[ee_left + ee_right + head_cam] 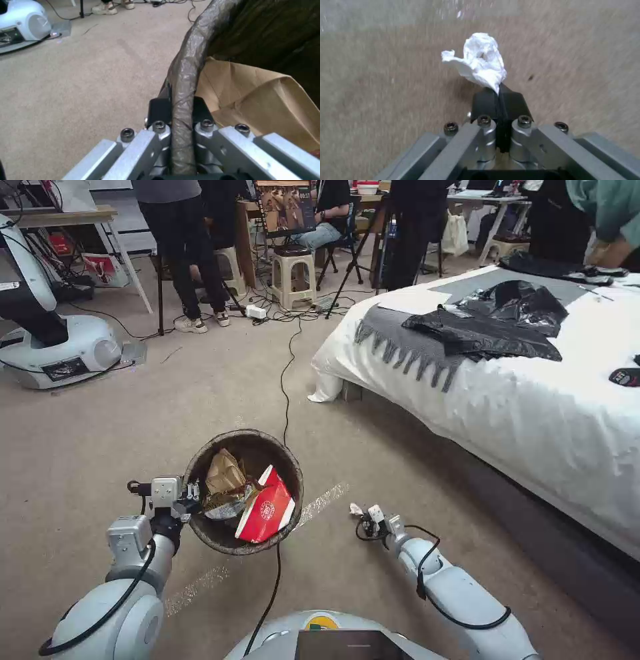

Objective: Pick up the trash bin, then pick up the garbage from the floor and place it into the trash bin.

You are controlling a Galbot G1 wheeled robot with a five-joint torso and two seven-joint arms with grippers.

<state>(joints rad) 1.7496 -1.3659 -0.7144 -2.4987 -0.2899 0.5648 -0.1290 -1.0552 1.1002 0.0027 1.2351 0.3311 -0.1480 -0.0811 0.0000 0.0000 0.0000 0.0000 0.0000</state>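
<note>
While both hands clamped: one trash bin [244,491], one tissue [480,61].

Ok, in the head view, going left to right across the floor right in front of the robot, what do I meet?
Left gripper clamped on the rim → trash bin holding a brown paper bag and red carton → right gripper pinching the crumpled tissue → bed.

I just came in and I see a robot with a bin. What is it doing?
The robot is tidying up. Its left gripper is pinched on the rim of the trash bin, which already has a brown paper bag and a red-and-white carton inside. Its right gripper is shut on a crumpled white tissue, held above the carpet just beside the bin, not yet in it.
</note>
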